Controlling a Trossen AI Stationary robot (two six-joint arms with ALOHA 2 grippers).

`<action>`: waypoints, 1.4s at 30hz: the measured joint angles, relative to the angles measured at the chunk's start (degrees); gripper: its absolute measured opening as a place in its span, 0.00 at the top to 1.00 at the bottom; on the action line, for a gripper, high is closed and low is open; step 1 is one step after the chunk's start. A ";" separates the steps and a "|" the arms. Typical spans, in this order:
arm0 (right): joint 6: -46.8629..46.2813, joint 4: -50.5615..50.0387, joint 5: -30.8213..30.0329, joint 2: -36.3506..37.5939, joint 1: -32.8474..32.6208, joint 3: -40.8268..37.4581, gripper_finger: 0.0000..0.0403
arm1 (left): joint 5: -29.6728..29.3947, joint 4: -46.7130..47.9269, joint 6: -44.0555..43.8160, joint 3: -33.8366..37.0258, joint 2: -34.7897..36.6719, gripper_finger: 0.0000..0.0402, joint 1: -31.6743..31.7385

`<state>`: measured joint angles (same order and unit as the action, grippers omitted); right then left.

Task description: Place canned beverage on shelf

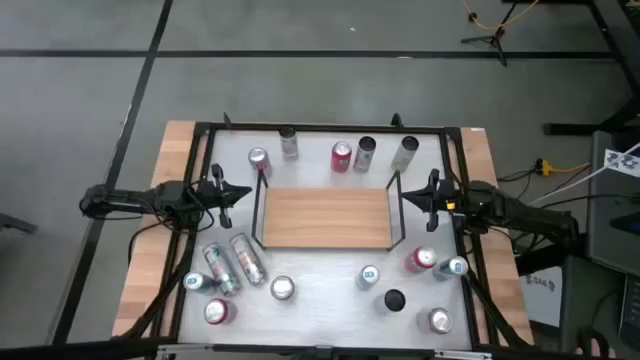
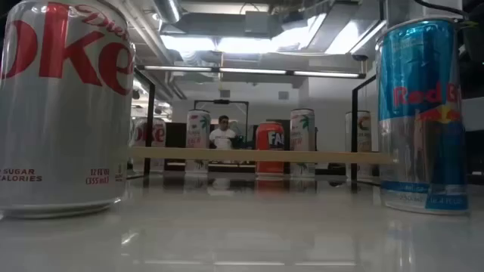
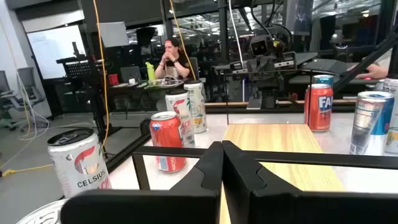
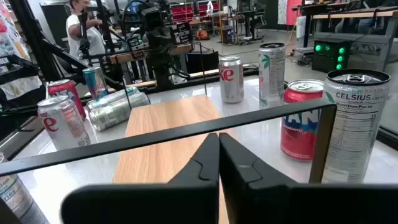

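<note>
The shelf [image 1: 325, 218], a light-brown wooden board with black rails at its two short ends, stands raised on the white tabletop in the middle and is bare. Several cans stand around it: a row at the far side, among them a red can [image 1: 342, 155], and others near the front, with two lying on their sides [image 1: 235, 262]. My left gripper [image 1: 243, 192] is shut and empty just left of the shelf's left rail; it also shows in the left wrist view [image 3: 222, 163]. My right gripper [image 1: 403, 196] is shut and empty just right of the right rail; it also shows in the right wrist view [image 4: 219, 155].
The low view has a Diet Coke can [image 2: 64, 106] and a Red Bull can [image 2: 423, 113] close to the camera at the near edge. A can with a black top stands at the front right. A black frame [image 1: 330, 128] borders the tabletop. A person [image 3: 171, 59] sits beyond the table.
</note>
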<state>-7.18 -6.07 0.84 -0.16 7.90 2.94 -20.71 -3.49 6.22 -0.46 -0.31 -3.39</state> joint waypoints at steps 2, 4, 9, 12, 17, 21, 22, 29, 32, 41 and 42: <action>-0.01 0.00 0.00 0.01 -0.02 0.00 1.00 | 0.00 -0.01 0.02 -0.01 0.01 1.00 -0.01; -0.01 0.00 0.01 0.00 -0.01 0.00 1.00 | 0.01 0.00 0.01 -0.01 0.01 1.00 0.00; 0.00 0.00 0.00 0.01 0.00 0.00 1.00 | 0.00 -0.02 0.02 -0.01 -0.01 1.00 -0.01; -0.01 0.00 0.00 0.01 -0.02 -0.01 1.00 | 0.00 0.00 0.02 0.00 0.01 1.00 0.00; -0.01 0.00 0.01 0.02 -0.02 0.00 1.00 | 0.00 0.00 0.00 -0.01 0.01 1.00 -0.01; 0.00 0.00 0.02 0.01 -0.01 -0.01 1.00 | 0.00 -0.01 0.01 0.01 0.00 1.00 0.00; 0.00 0.00 0.00 0.01 0.00 -0.01 1.00 | 0.00 0.00 0.00 0.01 0.01 1.00 -0.01; -0.01 0.00 0.01 0.02 -0.02 -0.01 1.00 | 0.00 0.00 0.00 0.01 0.01 1.00 -0.01; -0.01 0.00 0.01 0.02 -0.02 0.00 1.00 | 0.00 -0.02 0.00 -0.01 0.01 1.00 0.01; 0.00 0.00 -0.36 0.02 0.00 0.00 1.00 | 0.00 0.00 0.02 0.00 0.00 1.00 0.00; 0.00 0.01 -0.92 0.01 0.00 -0.02 1.00 | 0.02 0.00 0.02 -0.01 0.00 1.00 0.00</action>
<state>-7.18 -6.06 -0.08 -0.15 7.90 2.92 -20.69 -3.49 6.24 -0.47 -0.31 -3.39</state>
